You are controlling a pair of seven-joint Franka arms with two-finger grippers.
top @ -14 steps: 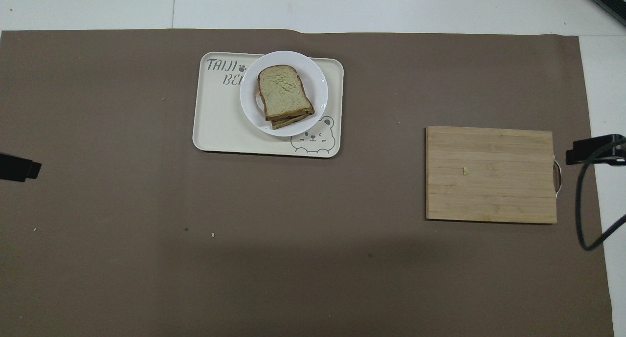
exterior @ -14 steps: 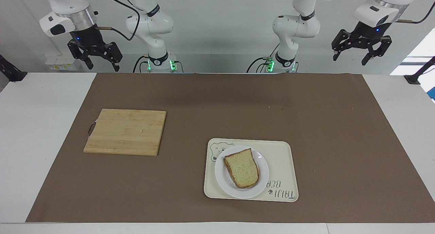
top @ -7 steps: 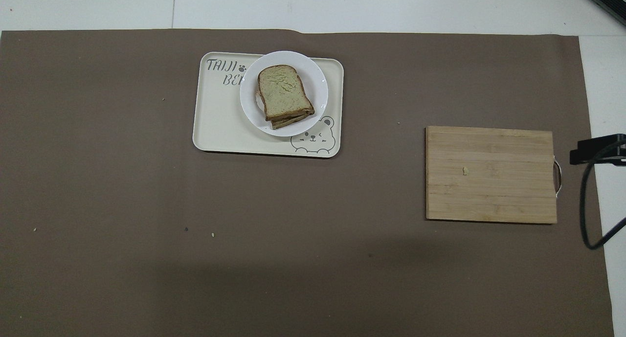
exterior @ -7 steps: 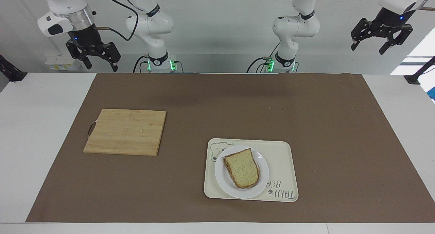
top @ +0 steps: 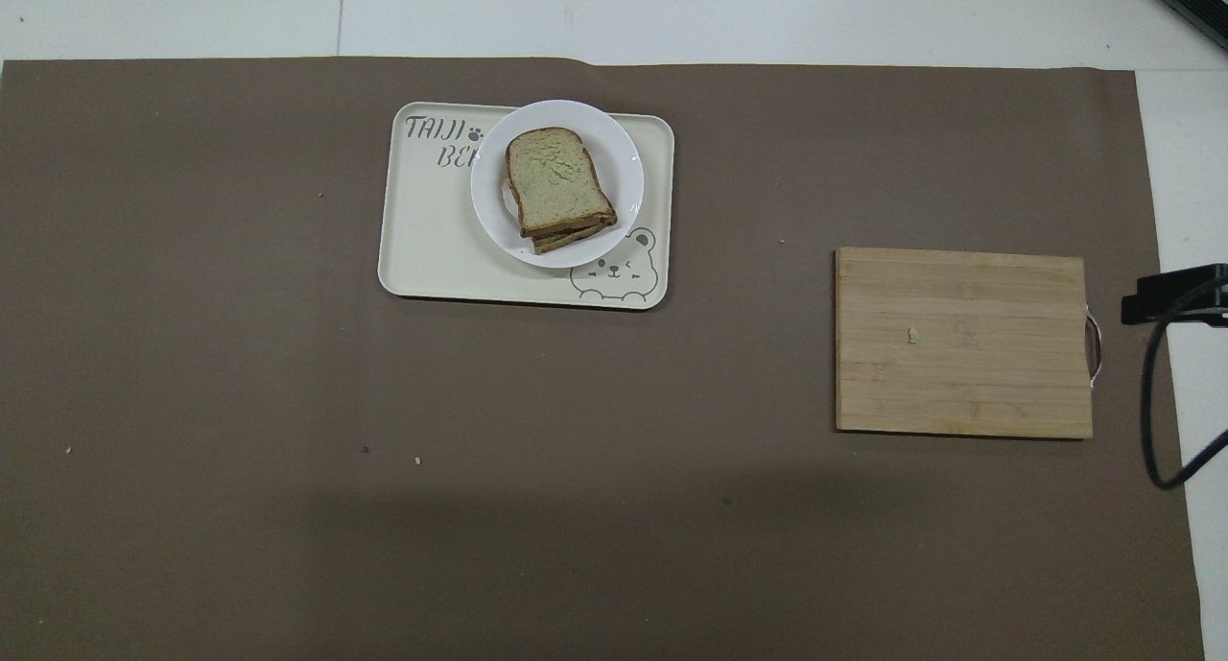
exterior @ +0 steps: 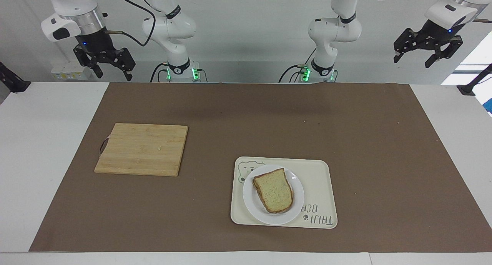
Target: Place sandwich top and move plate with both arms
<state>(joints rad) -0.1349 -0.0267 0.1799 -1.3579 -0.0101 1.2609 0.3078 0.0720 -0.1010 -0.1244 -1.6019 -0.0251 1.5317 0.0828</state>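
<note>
Sandwich top (exterior: 275, 191) already on the stack, on the plate (exterior: 298, 213), on the tray (exterior: 321, 180) toward worktop's outer edge; left hand (exterior: 427, 51) and right hand (exterior: 104, 63) raised at the worktop's left and right sides, spread, empty; seemingly finished; no further move needed.

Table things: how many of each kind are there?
Bread slices: at least 2, stacked; top
Plate: 1
Tray: 1
Board: 1
Mat: 1
Total: at least 6
</note>
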